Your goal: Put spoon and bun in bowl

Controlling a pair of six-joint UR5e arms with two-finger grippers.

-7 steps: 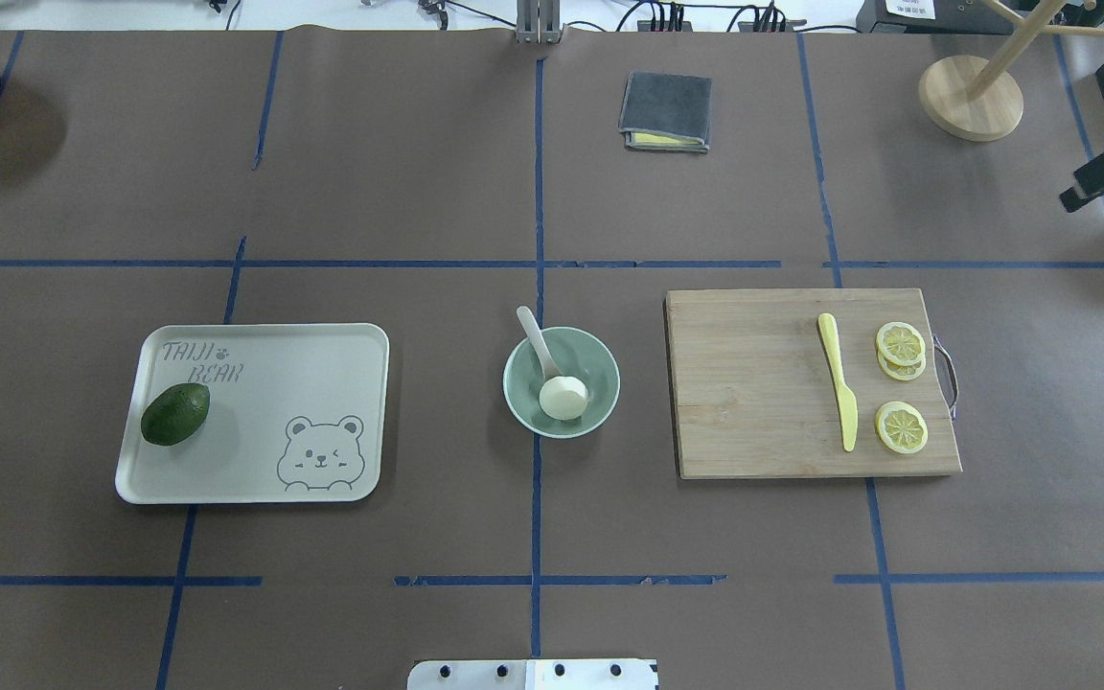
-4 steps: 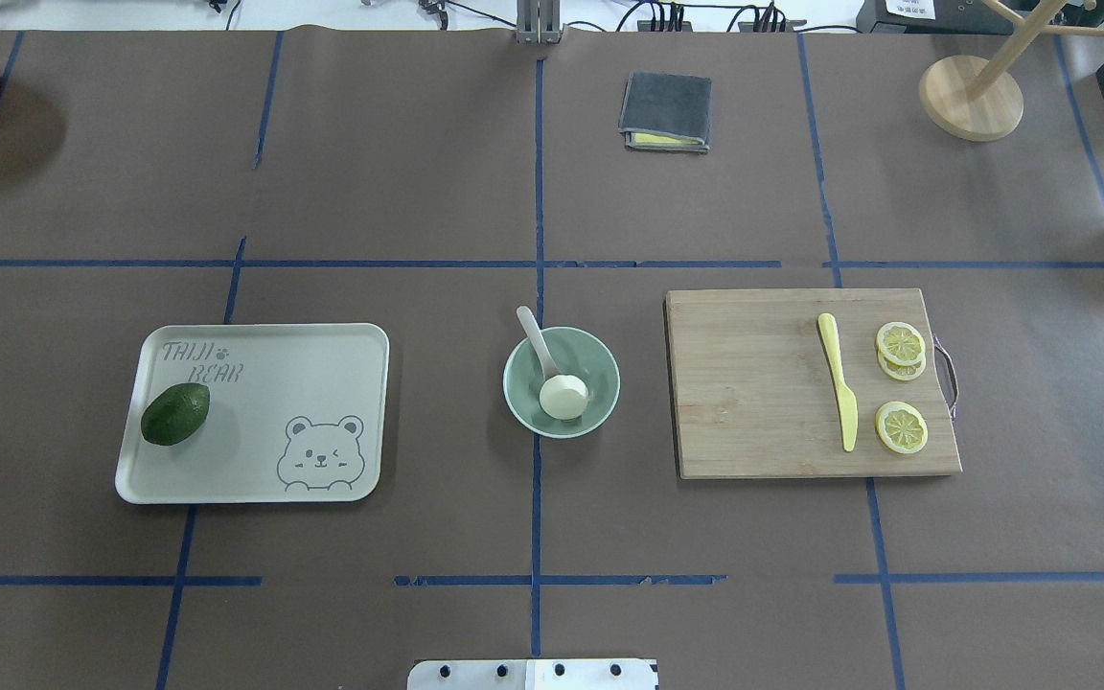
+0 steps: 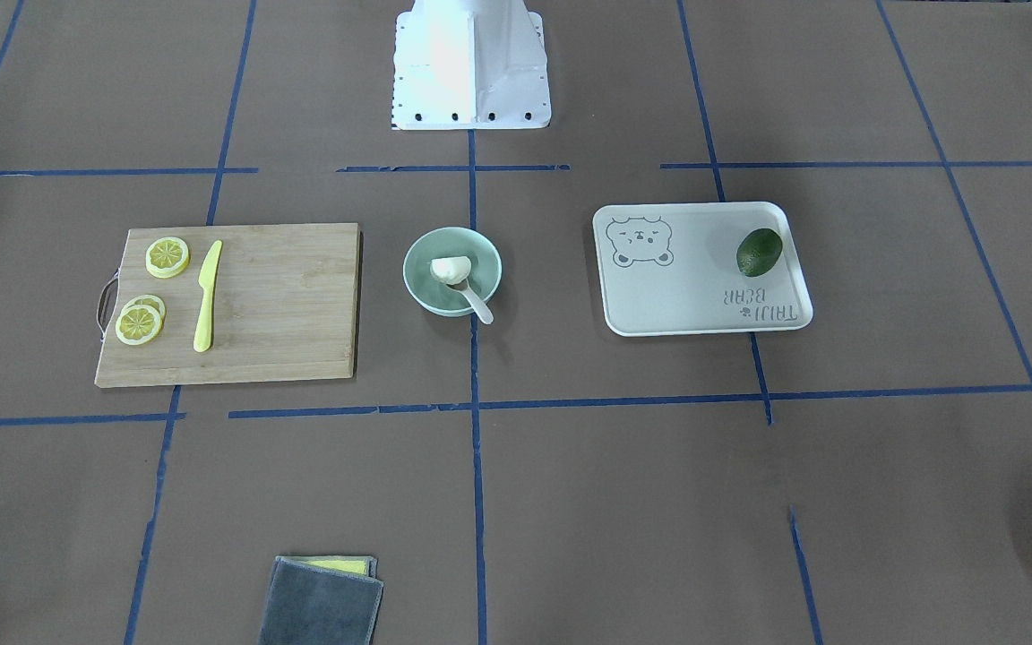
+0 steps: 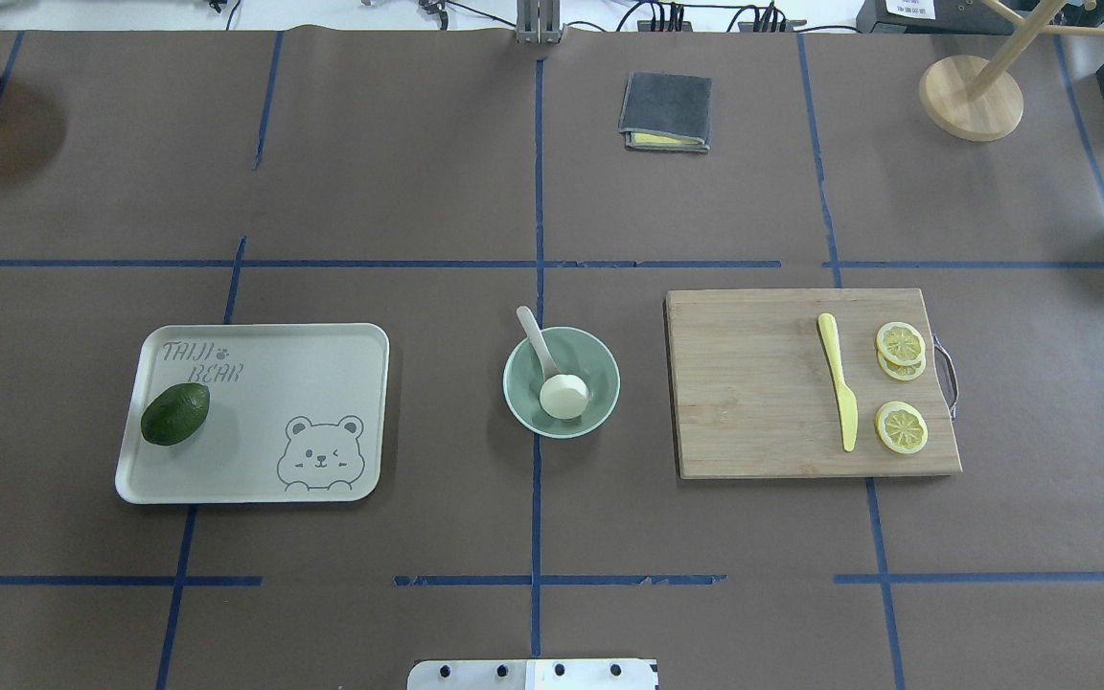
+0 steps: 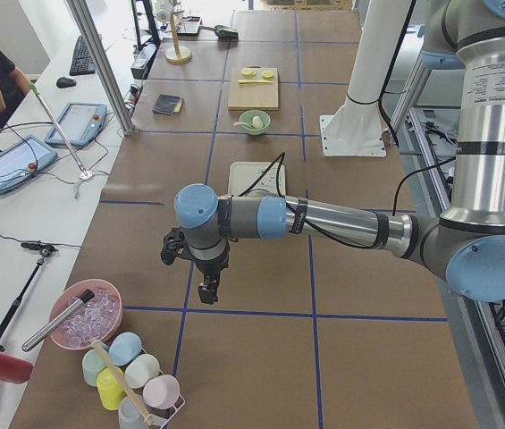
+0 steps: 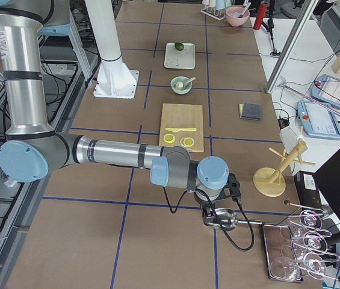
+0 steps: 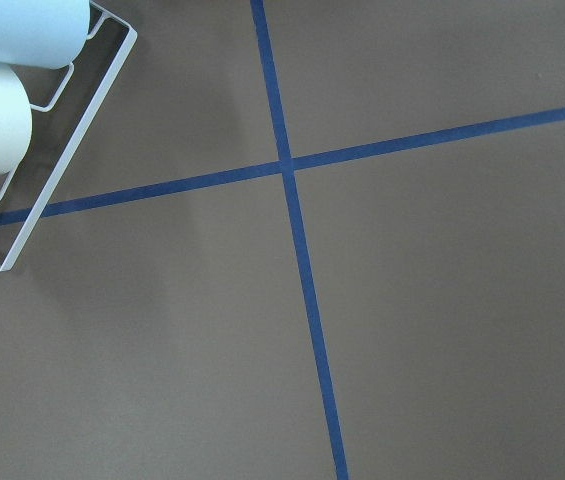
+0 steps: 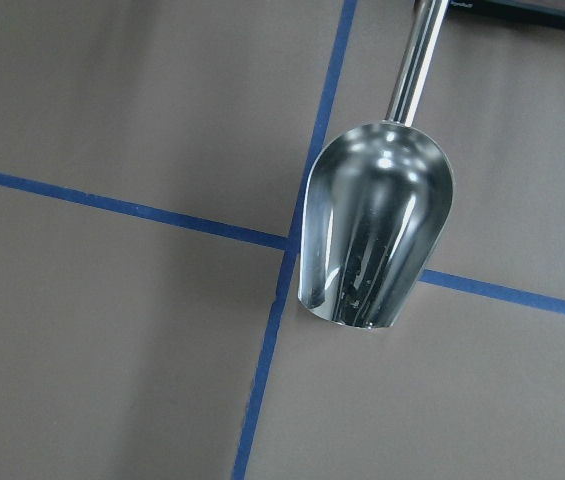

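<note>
**Both pieces sit in the bowl; arms parked at the table ends**

From the front-facing view, we find the small white pleated steamed bun [image 3: 450, 268] lying inside the round mint-green bowl [image 3: 417, 251] at the middle of the brown table [image 3: 570, 466]. The small grey-white soup spoon [image 3: 477, 305] has its scoop against the bun and its handle leaning out over the rim. We judge that overhanging handle the weak point: any brush against it could lever the spoon out or shove the bowl.

The overhead view shows the same arrangement, with no arm above the bowl.

In the exterior left view, the left arm lies stretched low along the table, wrist bent down, and the left pincer [image 5: 207, 293] points at the table. We cannot tell whether it is spread or pressed together.

In the exterior right view, the right arm reaches out likewise, and the right pincer [image 6: 213, 209] hangs over a shiny steel scoop [image 6: 221, 220]; again we cannot tell its state. A drop here would strike the scoop.

The left wrist view shows a white wire rack [image 7: 62, 120] of cups close by, another thing to snag.
</note>
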